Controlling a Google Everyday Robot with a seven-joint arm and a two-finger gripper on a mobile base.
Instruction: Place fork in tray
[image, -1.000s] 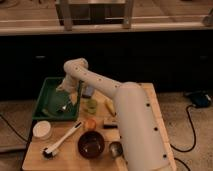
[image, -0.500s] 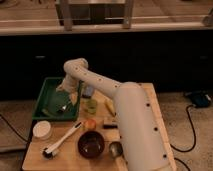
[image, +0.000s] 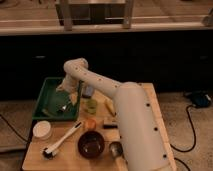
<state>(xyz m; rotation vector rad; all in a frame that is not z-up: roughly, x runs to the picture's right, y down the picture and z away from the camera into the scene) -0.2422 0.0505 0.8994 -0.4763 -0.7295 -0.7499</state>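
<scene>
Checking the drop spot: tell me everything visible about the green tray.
The green tray is shallow, rectangular, plastic-looking, with a raised rim, lying flat at the far left of the wooden tabletop. The gripper hangs above its right half; the fork glints just below it, inside the tray.

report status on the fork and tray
Gripper low over the tray. Fork at its tip, within the rim; held or released, cannot tell. Brush and bowl lie outside the tray, not in the way.
</scene>
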